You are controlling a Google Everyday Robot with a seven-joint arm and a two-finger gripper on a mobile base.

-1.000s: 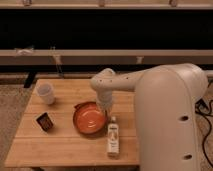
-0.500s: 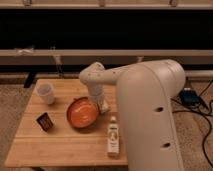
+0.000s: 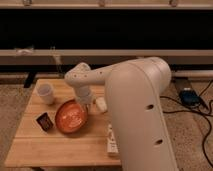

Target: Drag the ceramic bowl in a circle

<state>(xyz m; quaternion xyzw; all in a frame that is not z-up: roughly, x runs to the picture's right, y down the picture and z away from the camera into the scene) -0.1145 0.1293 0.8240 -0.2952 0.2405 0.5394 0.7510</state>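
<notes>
The ceramic bowl [image 3: 71,117] is a wide, shallow orange-red bowl with pale marks inside, sitting on the wooden table [image 3: 35,145] left of centre. My gripper [image 3: 88,103] comes down from the white arm at the bowl's upper right rim and appears to touch it. The arm's big white body fills the right half of the view.
A small white cup [image 3: 46,93] stands at the table's back left. A small dark packet [image 3: 44,121] lies just left of the bowl. A pale bottle [image 3: 112,140] lies at the table's front right, next to my arm. Cables and a blue device [image 3: 190,96] lie on the floor at right.
The bowl has slid to the left and slightly toward the front across the table, with the gripper moving along at its rim. The arm has swung left too.
</notes>
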